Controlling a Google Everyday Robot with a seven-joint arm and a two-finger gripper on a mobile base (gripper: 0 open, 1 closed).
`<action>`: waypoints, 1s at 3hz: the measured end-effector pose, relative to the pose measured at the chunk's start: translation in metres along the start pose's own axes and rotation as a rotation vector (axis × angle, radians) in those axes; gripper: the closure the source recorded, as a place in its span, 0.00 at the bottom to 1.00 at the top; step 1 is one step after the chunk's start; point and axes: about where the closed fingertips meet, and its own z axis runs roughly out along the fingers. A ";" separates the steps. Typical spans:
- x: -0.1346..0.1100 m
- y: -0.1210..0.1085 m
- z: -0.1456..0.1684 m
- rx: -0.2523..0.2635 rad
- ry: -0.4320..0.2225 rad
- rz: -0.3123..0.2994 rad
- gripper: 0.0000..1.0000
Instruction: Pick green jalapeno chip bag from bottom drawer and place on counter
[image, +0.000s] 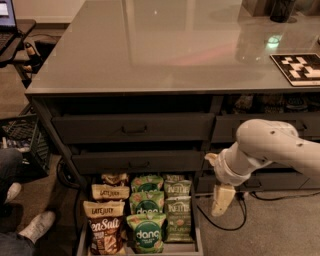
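The end effector (222, 199) hangs right of the drawer (199, 239); it is open. Jalapeno bags (178, 212) line the drawer's right side

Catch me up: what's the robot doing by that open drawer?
The robot's pale gripper hangs just right of the pulled-out dark grey bottom drawer, not touching any bag. The small dark olive-green Kettle jalapeno chip bags lie in the drawer's right column, beside brighter green dang bags and tan Late July bags. None sits on the glossy grey counter yet, so the pick has not begun.
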 end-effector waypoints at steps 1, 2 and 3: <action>0.007 -0.010 0.043 -0.023 -0.012 -0.006 0.00; 0.012 -0.015 0.080 -0.071 -0.039 0.015 0.00; 0.013 -0.013 0.086 -0.081 -0.042 0.019 0.00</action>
